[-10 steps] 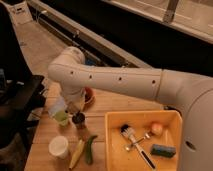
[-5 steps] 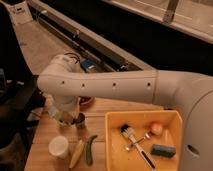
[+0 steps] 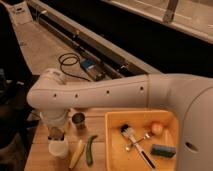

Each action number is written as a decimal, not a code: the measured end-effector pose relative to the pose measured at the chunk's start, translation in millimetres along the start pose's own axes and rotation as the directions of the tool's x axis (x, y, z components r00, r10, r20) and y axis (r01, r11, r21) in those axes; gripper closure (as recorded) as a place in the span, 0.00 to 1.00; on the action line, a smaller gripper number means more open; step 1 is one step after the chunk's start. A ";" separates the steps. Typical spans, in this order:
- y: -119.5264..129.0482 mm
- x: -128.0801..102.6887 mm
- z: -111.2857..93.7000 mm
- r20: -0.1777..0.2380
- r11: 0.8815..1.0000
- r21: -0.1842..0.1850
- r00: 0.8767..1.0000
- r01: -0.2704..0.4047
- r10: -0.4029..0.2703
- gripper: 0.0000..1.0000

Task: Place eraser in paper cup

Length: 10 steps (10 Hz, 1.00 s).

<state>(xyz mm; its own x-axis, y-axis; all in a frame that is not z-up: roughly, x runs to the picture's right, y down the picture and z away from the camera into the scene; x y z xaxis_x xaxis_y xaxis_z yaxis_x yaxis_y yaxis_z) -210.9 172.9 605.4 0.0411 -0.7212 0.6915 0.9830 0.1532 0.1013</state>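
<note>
Camera view: we hover gripper [image 3: 56,135] just over cup [image 3: 58,149], jaws shut; can't see eraser; drop looks not yet done.

The gripper [image 3: 56,134] hangs closed just above the paper cup [image 3: 58,149], largely masked by the arm's white wrist [image 3: 54,119] and blurring into a dark smudge at the cup's mouth. Whether the eraser sits in that smudge cannot be told. Just right of the gripper, the metal cup's [image 3: 78,120] upper rim shows just below the arm. Farther right, the yellow tray [image 3: 114,150] is cut off by the bottom edge.
</note>
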 end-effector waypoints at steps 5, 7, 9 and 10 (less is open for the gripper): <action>-7.5 -7.9 3.6 0.047 0.999 0.019 0.998 0.045 -0.046 1.00; -7.8 -7.6 3.3 0.047 0.999 0.020 0.998 0.044 -0.045 1.00; -8.8 -7.5 6.1 0.054 0.998 -0.004 0.997 0.063 -0.063 1.00; -10.8 -9.4 14.2 0.055 0.995 -0.044 0.994 0.092 -0.090 1.00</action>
<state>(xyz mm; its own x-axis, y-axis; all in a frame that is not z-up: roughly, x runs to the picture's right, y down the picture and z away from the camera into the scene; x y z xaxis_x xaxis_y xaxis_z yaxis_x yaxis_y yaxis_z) -224.4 187.6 608.0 -0.0571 -0.6935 0.7182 0.9895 0.0564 0.1332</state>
